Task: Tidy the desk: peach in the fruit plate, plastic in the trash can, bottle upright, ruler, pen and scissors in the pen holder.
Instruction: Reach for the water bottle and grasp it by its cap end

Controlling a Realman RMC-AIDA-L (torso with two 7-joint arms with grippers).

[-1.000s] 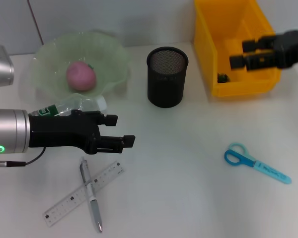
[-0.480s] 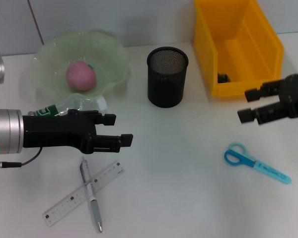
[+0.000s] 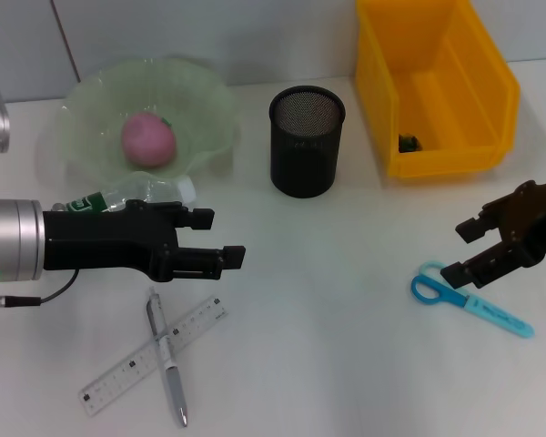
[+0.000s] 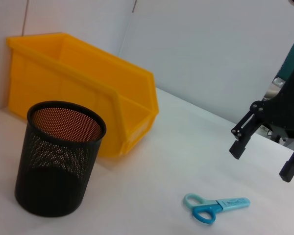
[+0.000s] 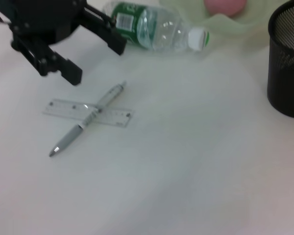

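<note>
White desk (image 3: 328,346), right gripper (image 3: 462,251) above scissors (image 3: 471,300)

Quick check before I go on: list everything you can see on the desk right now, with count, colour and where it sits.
peach: 1, pink, in the fruit plate
fruit plate: 1, pale green, far left
bottle: 1, clear with green label, lying beside the plate
pen holder: 1, black mesh, far centre, upright
trash can: 1, yellow bin, far right, small dark item inside
scissors: 1, blue, near right
ruler: 1, clear, near left
pen: 1, silver, crossing the ruler
left gripper: 1, black, open, above the ruler and pen
right gripper: 1, black, open, over the scissors' handles
</note>
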